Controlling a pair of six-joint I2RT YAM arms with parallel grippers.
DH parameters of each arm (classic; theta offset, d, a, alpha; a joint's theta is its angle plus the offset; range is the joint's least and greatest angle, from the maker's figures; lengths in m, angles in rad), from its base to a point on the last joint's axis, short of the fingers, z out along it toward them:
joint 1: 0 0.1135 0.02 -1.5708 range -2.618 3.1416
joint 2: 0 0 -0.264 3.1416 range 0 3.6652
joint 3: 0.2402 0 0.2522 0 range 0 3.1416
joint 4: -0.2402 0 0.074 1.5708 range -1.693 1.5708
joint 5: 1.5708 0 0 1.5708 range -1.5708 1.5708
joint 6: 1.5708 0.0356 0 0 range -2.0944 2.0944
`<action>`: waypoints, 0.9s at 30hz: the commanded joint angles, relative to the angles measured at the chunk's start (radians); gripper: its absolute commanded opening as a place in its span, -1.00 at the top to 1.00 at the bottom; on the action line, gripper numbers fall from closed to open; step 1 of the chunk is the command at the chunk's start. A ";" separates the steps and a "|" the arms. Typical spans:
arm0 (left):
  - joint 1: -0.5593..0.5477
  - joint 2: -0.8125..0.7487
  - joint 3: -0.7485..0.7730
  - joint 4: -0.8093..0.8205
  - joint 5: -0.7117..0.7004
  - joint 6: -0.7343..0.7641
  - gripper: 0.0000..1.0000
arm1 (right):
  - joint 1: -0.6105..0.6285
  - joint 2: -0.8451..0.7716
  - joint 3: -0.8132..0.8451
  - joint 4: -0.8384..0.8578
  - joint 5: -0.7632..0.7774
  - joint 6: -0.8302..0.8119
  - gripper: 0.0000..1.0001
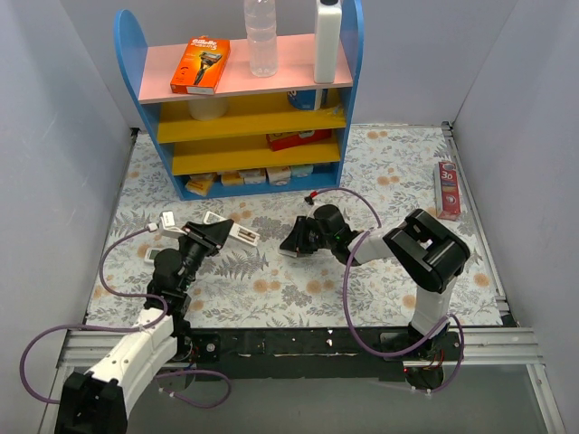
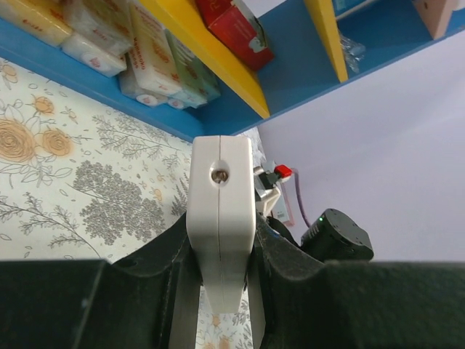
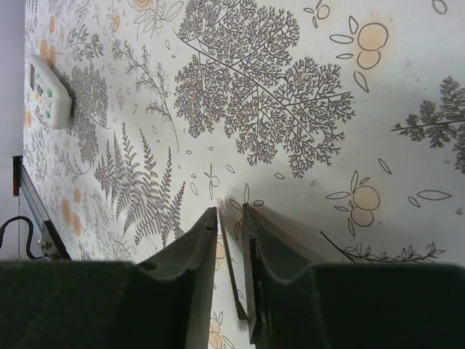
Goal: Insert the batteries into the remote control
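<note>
Over floral table (image 1: 271, 285), left tool (image 1: 215, 231) half-covers the remote control (image 2: 220, 211).

Bright, even light from above (no hard glare anywhere) leaves only soft shadows on the floral-patterned table cover (image 1: 271, 289), plainest beside the black moulded fingers (image 3: 182, 291) in the right wrist view. Close to the left wrist lens, the white plastic remote control (image 2: 220, 218) looks slightly soft, the dark foreground blurred.

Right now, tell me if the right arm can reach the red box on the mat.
Probably yes: nothing blocks the red box, but the right gripper is shut on a thin plate.
</note>
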 commanded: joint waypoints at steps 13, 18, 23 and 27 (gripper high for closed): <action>-0.001 -0.190 0.119 -0.288 0.121 0.014 1.00 | -0.041 -0.163 -0.071 -0.364 0.257 -0.035 -0.65; -0.001 -0.231 0.153 -0.382 0.131 0.019 1.00 | -0.041 -0.264 -0.074 -0.428 0.307 -0.046 -0.93; -0.001 -0.244 0.190 -0.468 0.151 0.028 1.00 | -0.041 -0.451 -0.081 -0.504 0.369 -0.088 -0.96; -0.001 -0.233 0.223 -0.497 0.154 0.027 1.00 | -0.041 -0.620 -0.073 -0.640 0.434 -0.131 -0.96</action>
